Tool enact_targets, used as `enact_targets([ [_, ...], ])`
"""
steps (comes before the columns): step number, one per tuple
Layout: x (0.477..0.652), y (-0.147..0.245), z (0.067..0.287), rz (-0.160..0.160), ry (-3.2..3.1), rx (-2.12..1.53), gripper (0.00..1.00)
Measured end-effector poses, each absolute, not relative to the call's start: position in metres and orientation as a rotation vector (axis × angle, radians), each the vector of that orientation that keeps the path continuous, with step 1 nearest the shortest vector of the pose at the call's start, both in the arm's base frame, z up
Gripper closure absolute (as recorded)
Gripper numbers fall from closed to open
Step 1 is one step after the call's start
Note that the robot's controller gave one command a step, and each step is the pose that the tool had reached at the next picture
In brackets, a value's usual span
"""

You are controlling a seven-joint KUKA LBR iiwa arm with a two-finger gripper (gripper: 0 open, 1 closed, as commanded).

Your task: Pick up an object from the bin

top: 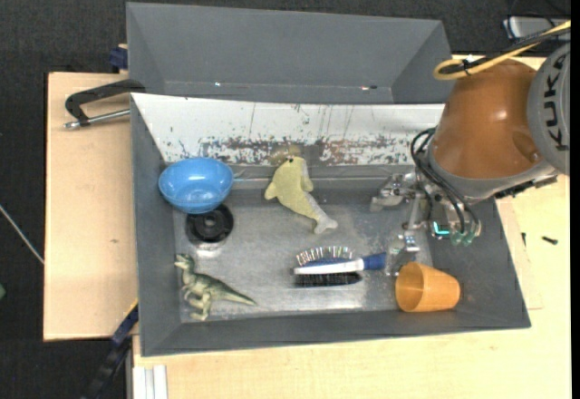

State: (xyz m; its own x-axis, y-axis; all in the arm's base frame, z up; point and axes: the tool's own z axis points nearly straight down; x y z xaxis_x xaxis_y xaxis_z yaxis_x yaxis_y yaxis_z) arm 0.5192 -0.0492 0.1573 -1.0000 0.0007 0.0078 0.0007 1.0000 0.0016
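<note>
Grey metal bin (150, 207), open at the top, floor seen from above; a band of brownish flecks and scratches runs along its pale back wall.

Arm enters from the right; an orange cover (485, 130) sits over the wrist, with dark cables (453, 225) looped below it; on the pale casing (555, 111) at the right edge the letters "KU" can be read, running down the casing, the rest of the word cut off by the frame. This is the only legible writing.

Gripper (404, 254): down inside the bin at the right part of the floor, pointing at the floor; whether it is apart or together cannot be told from this view.

Things nearest the gripper: a hairbrush (328, 268) lying flat at the middle of the floor near the front wall, dark head with pale bristles to the left, blue handle to the right; the handle end lies just beside the gripper's tip, and contact cannot be judged. An orange plastic cup (428, 288) lies on its side in the front right corner, just below and to the right of the gripper, mouth toward the left.

Other contents, well apart from the gripper: a pale yellow soft toy of fish-like shape (297, 193) near the back wall at centre, tail toward the front right; a blue bowl (195, 185) at the back left, tilted; a black round lid (210, 225) just in front of the bowl; a greenish toy dinosaur (204, 288) in the front left corner, tail pointing right.
</note>
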Motion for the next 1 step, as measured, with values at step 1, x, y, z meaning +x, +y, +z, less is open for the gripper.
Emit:
enact_targets([
  [1, 0.5350, -0.0050, 0.0896, -0.003, -3.119, 0.320, 0.00],
])
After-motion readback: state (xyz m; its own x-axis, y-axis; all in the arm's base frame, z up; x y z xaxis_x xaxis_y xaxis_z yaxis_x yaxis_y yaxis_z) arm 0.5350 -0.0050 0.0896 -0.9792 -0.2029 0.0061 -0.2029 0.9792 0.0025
